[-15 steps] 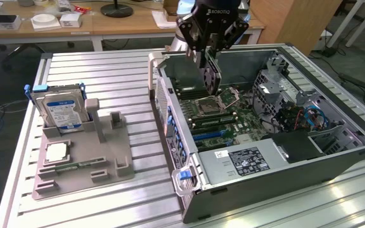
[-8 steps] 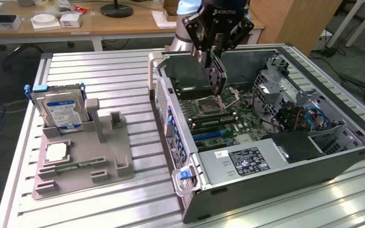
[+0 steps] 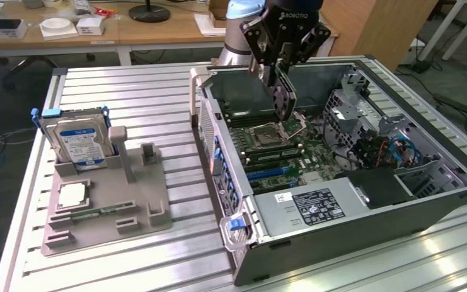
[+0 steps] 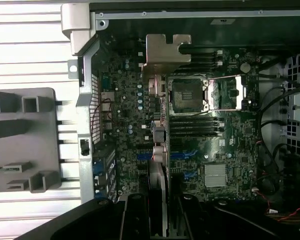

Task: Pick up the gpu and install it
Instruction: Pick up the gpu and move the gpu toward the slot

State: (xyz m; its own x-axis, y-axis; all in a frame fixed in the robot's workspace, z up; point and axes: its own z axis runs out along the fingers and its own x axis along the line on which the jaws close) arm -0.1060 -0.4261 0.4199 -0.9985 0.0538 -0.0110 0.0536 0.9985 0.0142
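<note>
So in the exterior view we've got the gripper up over the open computer case, clamped on the top end of the gpu. The card hangs straight down from it, on edge. Its lower end is about level with the case's open top, high over the motherboard. It's not touching the board, just hovering. The case lies on its side on the slatted metal table, open face up, with the power supply at the near end. Off to the exterior view's left, well apart from the case, sits the grey holder with the hard drive standing upright in it. Over in the wrist view we're looking straight down the length of the card. It shows as a thin edge running out from between the two black fingers, one pressed on each side, and ends in the silver bracket at the far end. That bracket shows just beside the socket. A small silver heatsink is on the board on the socket's side of the card, nearer the gripper.
</note>
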